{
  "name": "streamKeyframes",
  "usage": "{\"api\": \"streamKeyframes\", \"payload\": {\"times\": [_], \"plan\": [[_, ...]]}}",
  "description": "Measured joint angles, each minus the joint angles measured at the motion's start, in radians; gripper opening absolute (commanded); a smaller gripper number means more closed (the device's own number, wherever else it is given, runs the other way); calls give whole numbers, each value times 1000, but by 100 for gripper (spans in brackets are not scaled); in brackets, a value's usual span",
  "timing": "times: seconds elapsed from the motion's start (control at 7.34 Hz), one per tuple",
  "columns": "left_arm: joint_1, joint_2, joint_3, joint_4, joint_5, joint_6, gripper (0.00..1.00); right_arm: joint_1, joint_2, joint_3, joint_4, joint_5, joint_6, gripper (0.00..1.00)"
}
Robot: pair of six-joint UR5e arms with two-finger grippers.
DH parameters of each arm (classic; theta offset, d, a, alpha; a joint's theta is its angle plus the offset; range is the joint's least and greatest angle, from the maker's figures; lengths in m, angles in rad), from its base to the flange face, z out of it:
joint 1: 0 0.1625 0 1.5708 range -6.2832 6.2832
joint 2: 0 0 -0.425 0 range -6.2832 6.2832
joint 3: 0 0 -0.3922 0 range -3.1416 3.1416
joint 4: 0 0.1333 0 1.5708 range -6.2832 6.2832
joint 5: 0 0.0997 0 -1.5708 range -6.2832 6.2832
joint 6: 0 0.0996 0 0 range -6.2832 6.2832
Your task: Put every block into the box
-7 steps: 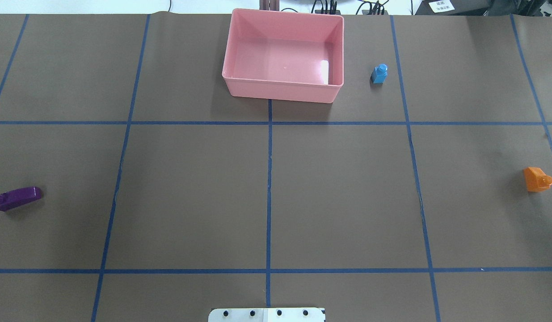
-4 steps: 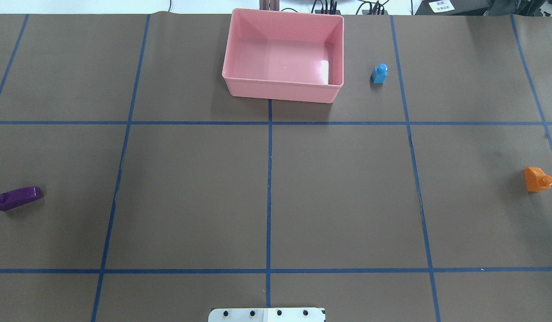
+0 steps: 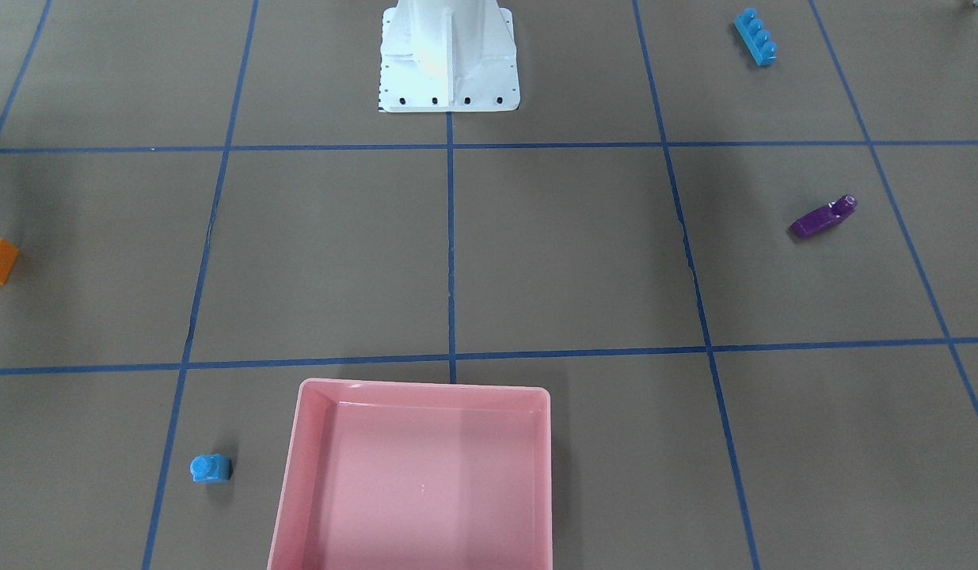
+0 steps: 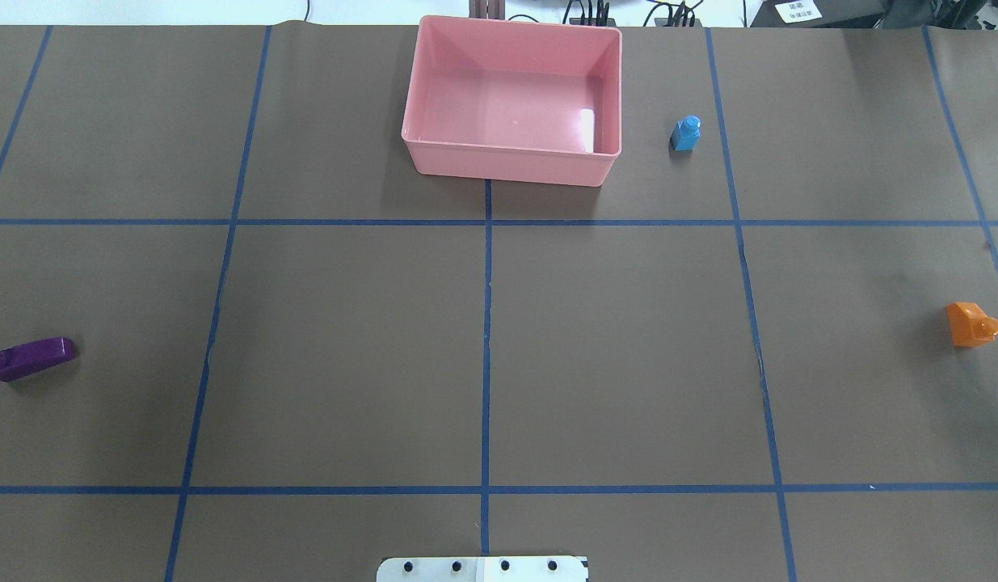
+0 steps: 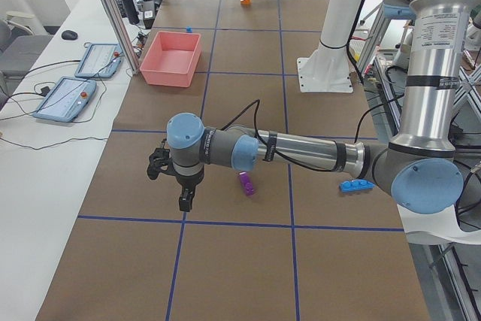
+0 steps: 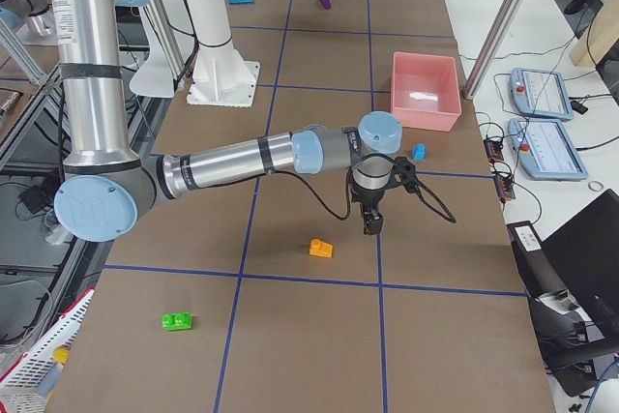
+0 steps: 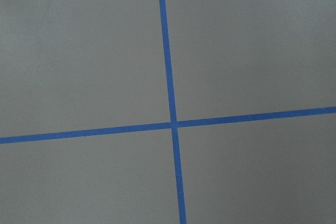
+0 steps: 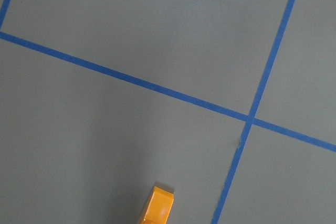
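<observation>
The pink box (image 4: 511, 168) stands empty at the table's far middle. The blue cube (image 4: 686, 133) sits just right of it. The purple wedge (image 4: 28, 358) lies at the left edge and the orange sloped piece (image 4: 972, 324) at the right edge. The long blue bar (image 3: 756, 36) lies near the robot's left side. The green brick (image 6: 176, 320) lies at the table's right end. My left gripper (image 5: 184, 201) hangs over the table near the purple wedge (image 5: 246, 183). My right gripper (image 6: 370, 222) hangs near the orange piece (image 6: 321, 249). I cannot tell whether either is open.
The white metal base (image 3: 447, 55) stands at the robot's side of the table. Blue tape lines (image 4: 486, 356) divide the brown table cover into squares. Tablets (image 5: 64, 99) and cables lie on the side bench beyond the box.
</observation>
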Motion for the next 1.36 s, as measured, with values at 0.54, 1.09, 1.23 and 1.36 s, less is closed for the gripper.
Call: {"api": "streamKeyframes", "payload": {"times": [0.54,1.09,1.23,1.36], "plan": [[76,71,-14,-160,-21,-9,100,-10,-4,-3,-1,3,0,100],[213,126,-74,-307,-13,34,100,-18,-5,0,0,3,0,100],[252,138,-90,-329,6,63,100,-19,-5,1,0,3,0,100],[301,146,-100,-338,30,112,100,-20,-5,1,0,3,0,100]]}}
